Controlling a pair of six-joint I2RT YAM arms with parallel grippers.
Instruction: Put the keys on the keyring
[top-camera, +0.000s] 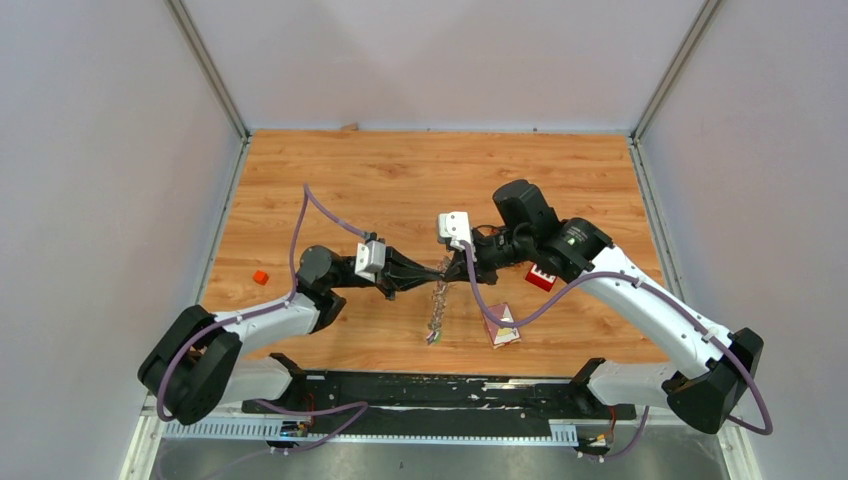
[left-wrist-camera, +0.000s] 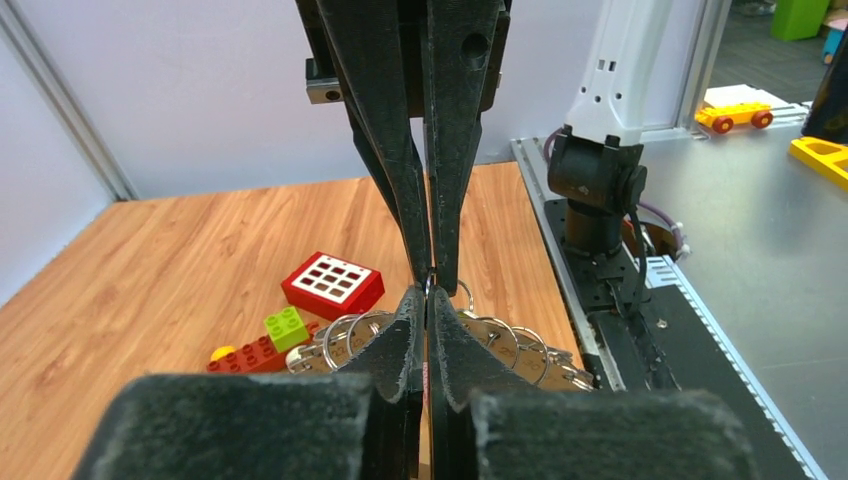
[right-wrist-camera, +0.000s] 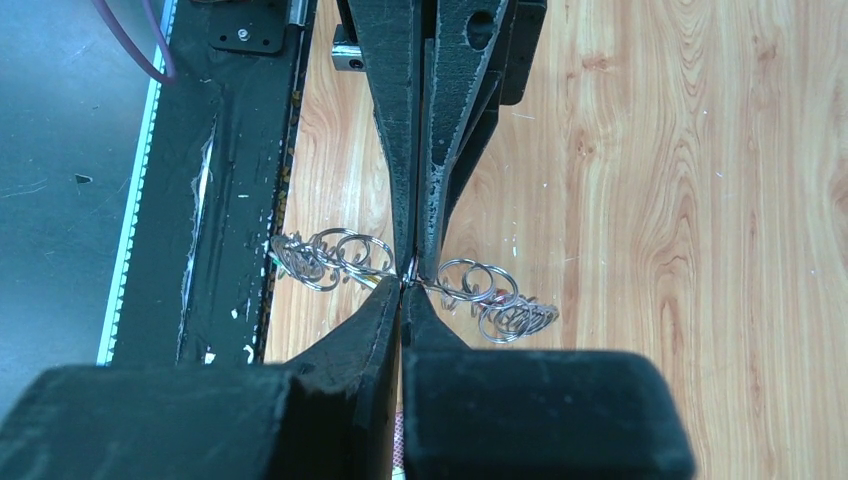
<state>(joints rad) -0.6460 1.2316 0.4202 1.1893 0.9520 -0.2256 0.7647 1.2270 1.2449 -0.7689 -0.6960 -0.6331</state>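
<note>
The keyring (top-camera: 436, 310) hangs as a chain of wire rings and grey metal keys below the point where both grippers meet above the table's middle. My left gripper (top-camera: 441, 270) comes in from the left and my right gripper (top-camera: 455, 266) from the right, tip to tip. In the left wrist view the left gripper (left-wrist-camera: 427, 293) is shut on the ring's wire, with keys (left-wrist-camera: 520, 345) fanned out behind it. In the right wrist view the right gripper (right-wrist-camera: 407, 279) pinches the same wire, with rings (right-wrist-camera: 330, 255) spread to both sides. Any keys lying loose are hidden.
A red block with white buttons (top-camera: 541, 277) lies under the right arm, also seen as the block (left-wrist-camera: 332, 283). A red, green and yellow brick toy (left-wrist-camera: 262, 347) sits near it. A pink-white packet (top-camera: 503, 326) lies front centre; a small orange cube (top-camera: 260, 276) sits far left.
</note>
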